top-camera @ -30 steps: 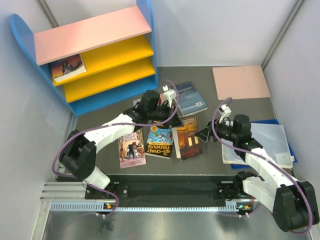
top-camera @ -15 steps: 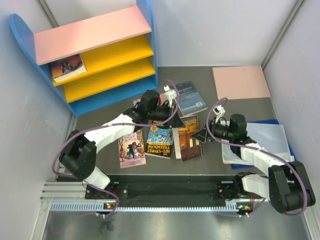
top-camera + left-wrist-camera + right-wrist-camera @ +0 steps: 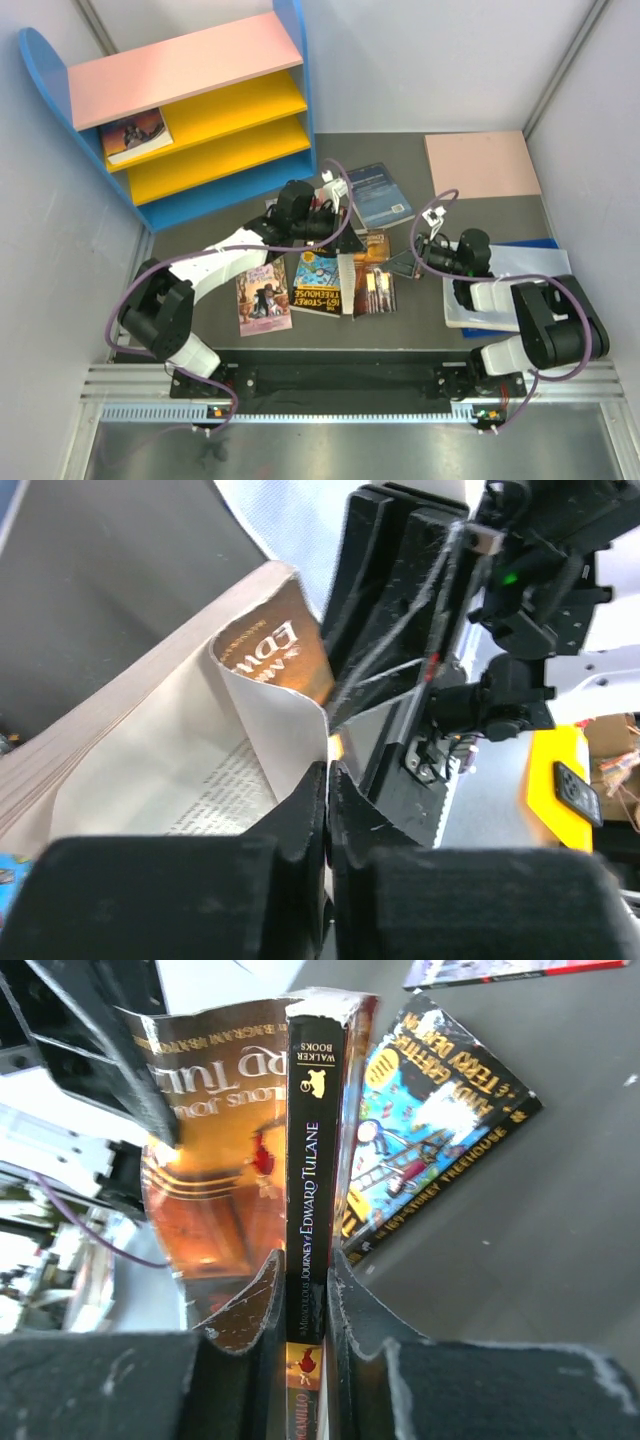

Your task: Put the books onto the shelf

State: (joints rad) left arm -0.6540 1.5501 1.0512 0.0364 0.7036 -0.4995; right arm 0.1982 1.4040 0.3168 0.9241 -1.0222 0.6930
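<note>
Brown book [image 3: 372,288] centre frame, half open on worktop [image 3: 480,215], well apart from shelf [image 3: 40,60] upper left. Right end effector [image 3: 305,1295] pinching spine, left end effector [image 3: 327,795] pressed together on cover. Worry: arms pull opposite ways, cover creases or rips.

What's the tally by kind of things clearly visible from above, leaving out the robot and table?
Shelf: 1
Books: 5 (pink-purple, cartoon, orange-brown, navy, shelved)
Pale pad: 1
Pink board: 1
Total: 8

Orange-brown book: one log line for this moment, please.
orange-brown book: cover bent open; left gripper: pinching cover; right gripper: clamping spine
</note>
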